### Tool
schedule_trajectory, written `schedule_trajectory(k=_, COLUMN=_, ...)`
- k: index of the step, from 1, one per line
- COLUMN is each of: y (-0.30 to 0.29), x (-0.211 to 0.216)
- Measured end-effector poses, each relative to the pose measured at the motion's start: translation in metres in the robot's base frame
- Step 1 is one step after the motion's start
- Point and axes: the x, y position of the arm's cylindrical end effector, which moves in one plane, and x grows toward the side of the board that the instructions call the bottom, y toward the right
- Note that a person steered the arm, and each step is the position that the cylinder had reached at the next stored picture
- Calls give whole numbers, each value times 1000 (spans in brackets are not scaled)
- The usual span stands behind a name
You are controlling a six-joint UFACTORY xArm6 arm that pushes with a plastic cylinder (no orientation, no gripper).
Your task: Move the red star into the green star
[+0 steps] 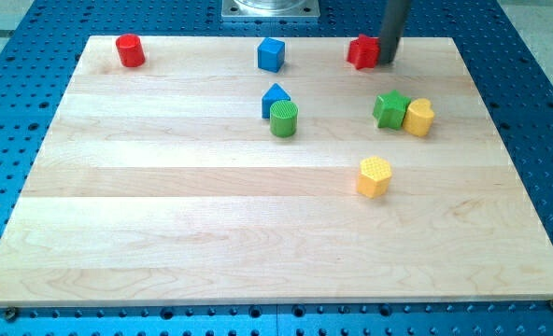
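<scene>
My tip (387, 62) sits at the view's top, touching the right side of the red star (361, 51). No pincer on this arm, just a bare rod holding nothing. Green star (389, 109) lies below the red star, apart from it, touching a yellow block (419, 118) on its right. Wooden board (164, 233) rests on a blue perforated table (24, 84). Also on the board: red cylinder (130, 50) top left, blue cube (271, 54), blue block (275, 96) touching a green cylinder (283, 119), yellow hexagon block (375, 176).
</scene>
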Motion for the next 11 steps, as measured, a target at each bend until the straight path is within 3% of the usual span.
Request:
schedule_trajectory(k=2, y=-5, x=-7)
schedule_trajectory(k=3, y=19, x=-11)
schedule_trajectory(k=4, y=27, x=-33)
schedule_trajectory(k=6, y=-31, x=-37)
schedule_trajectory(k=9, y=-69, x=18)
schedule_trajectory(k=11, y=-69, x=18)
